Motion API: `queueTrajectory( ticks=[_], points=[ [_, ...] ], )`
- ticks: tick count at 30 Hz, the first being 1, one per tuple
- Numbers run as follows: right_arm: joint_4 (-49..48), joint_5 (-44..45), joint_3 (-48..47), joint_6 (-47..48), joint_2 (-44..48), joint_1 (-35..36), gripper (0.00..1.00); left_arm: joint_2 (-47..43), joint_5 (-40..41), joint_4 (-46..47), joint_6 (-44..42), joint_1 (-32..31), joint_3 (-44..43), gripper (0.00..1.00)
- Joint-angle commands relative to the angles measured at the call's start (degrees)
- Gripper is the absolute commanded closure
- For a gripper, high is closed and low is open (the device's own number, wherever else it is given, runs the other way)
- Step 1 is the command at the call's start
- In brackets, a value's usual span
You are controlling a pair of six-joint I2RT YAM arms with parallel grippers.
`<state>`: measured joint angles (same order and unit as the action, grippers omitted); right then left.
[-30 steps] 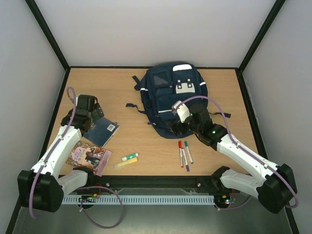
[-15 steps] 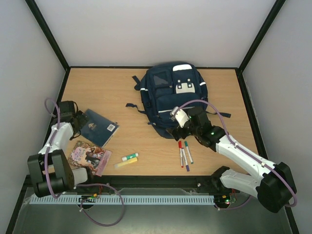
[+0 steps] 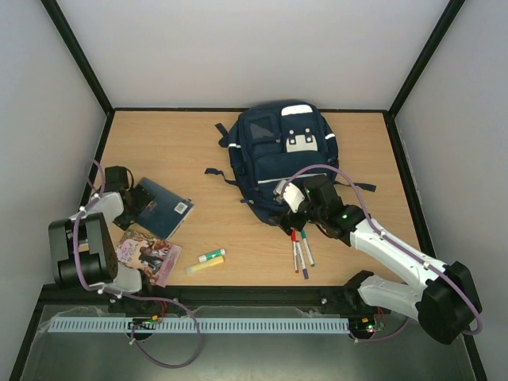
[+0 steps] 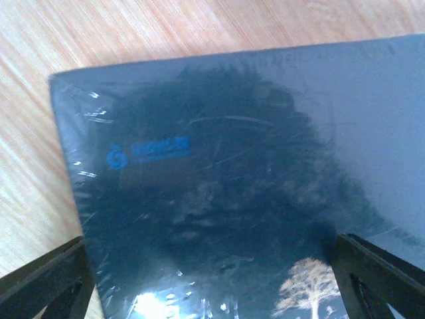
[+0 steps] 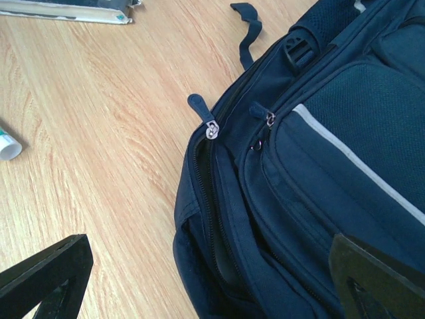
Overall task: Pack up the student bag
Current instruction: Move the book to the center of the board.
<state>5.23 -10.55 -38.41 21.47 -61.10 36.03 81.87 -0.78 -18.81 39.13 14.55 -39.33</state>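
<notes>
The student bag (image 3: 274, 155) is a navy backpack with white stripes, lying flat at the back centre of the table. My right gripper (image 3: 286, 217) is open and empty, hovering over the bag's near edge. In the right wrist view the bag (image 5: 319, 166) shows a partly open main zip with its pull (image 5: 211, 126) ahead of the open gripper (image 5: 212, 282). My left gripper (image 3: 131, 194) is open, low over the left edge of a dark blue book (image 3: 163, 208). That book (image 4: 252, 166) fills the left wrist view, under the open gripper (image 4: 212, 292).
A pink illustrated book (image 3: 147, 254) lies near the left arm's base. A yellow-green highlighter (image 3: 208, 259) lies at front centre. Three markers (image 3: 300, 251) lie just below the right gripper. A bag strap (image 5: 247, 26) trails on the wood.
My left arm has folded back and swung left and down, so its gripper is now at the dark blue book's left edge. My right gripper has edged nearer along the bag's near edge.
</notes>
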Motion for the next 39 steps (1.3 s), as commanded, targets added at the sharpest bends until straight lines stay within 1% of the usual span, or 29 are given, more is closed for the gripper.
queueTrajectory(
  ticks=[1, 5, 9, 12, 14, 17, 21, 25, 26, 29, 30, 32, 35, 39],
  points=[
    [2.2, -1.9, -1.1, -0.2, -0.4, 0.2, 0.02, 3.9, -3.6, 2.2, -0.5, -3.0, -1.5, 0.01],
    [2.5, -1.9, -1.2, -0.6, -0.8, 0.1, 0.03, 7.1, -4.2, 2.5, -1.5, -9.7, -4.4, 0.01],
    [3.2, -2.3, -1.9, -0.8, -1.9, 0.2, 0.05, 11.6, -0.7, 1.8, -1.8, -18.3, -8.8, 0.01],
    [3.8, -2.4, -2.3, -1.5, -2.8, 0.2, 0.07, 14.4, 0.4, 2.2, -1.3, -23.2, -10.7, 0.01],
    [4.1, -2.4, -2.7, -2.6, -3.4, 0.2, 0.08, 15.7, 0.6, 3.1, -1.3, -25.9, -11.0, 0.01],
    [3.7, -2.3, -3.8, -5.7, -4.5, 0.1, 0.12, 17.2, -0.1, 4.1, -2.4, -28.1, -11.3, 0.01],
    [6.2, -6.2, -8.2, -10.6, -8.4, 0.2, 0.20, 17.3, -4.9, 5.7, -6.1, -30.8, -12.0, 0.01],
    [11.1, -12.3, -16.4, -15.6, -15.2, 0.2, 0.27, 13.5, -3.5, 4.7, -6.9, -33.0, -11.9, 0.01],
    [12.6, -13.5, -20.0, -16.3, -17.8, 0.2, 0.29, 12.2, -2.3, 3.8, -6.5, -32.9, -11.8, 0.01],
    [19.5, -17.5, -30.1, -16.1, -27.8, 1.0, 0.45, 7.7, 4.0, 0.5, -3.6, -32.9, -10.6, 0.01],
    [20.7, -17.6, -32.8, -16.4, -30.8, 1.4, 0.48, 5.7, 4.9, 0.3, -2.5, -32.9, -9.5, 0.01],
    [20.5, -18.2, -36.0, -17.9, -35.5, 1.6, 0.49, 1.5, 5.2, 1.0, -0.1, -32.8, -6.8, 0.01],
    [19.6, -18.9, -39.5, -20.1, -41.1, 1.9, 0.49, -4.0, 3.1, 2.8, 2.7, -32.8, -2.6, 0.01],
    [20.0, -19.1, -44.2, -21.8, -48.9, 2.4, 0.48, -7.3, 1.3, 4.7, 4.4, -32.8, 1.3, 0.01]
  ],
)
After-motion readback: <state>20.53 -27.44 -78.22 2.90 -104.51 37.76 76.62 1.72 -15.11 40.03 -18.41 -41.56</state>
